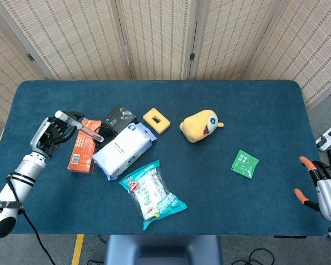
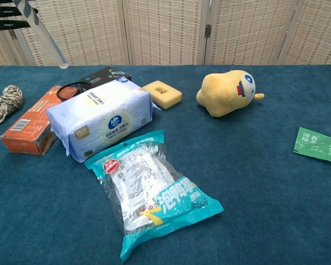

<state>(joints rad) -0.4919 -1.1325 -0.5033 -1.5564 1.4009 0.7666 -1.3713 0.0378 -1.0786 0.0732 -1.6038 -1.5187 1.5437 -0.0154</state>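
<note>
At nine o'clock, left hand (image 1: 52, 132) grasps clear tube (image 1: 80, 126) over orange box (image 1: 81, 153); advise steady, level carriage, firm grip. Right hand (image 1: 323, 187) released.

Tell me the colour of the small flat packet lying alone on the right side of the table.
The packet is green with white print, clearest in the chest view.

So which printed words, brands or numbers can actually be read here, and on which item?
Teal and clear plastic snack bag: large Chinese characters, not clearly legible.
White and blue tissue pack: round logo, print too small.
Green sachet: Chinese characters, blurred.
Orange box: barcode, unreadable.
Black box: illegible.
</note>
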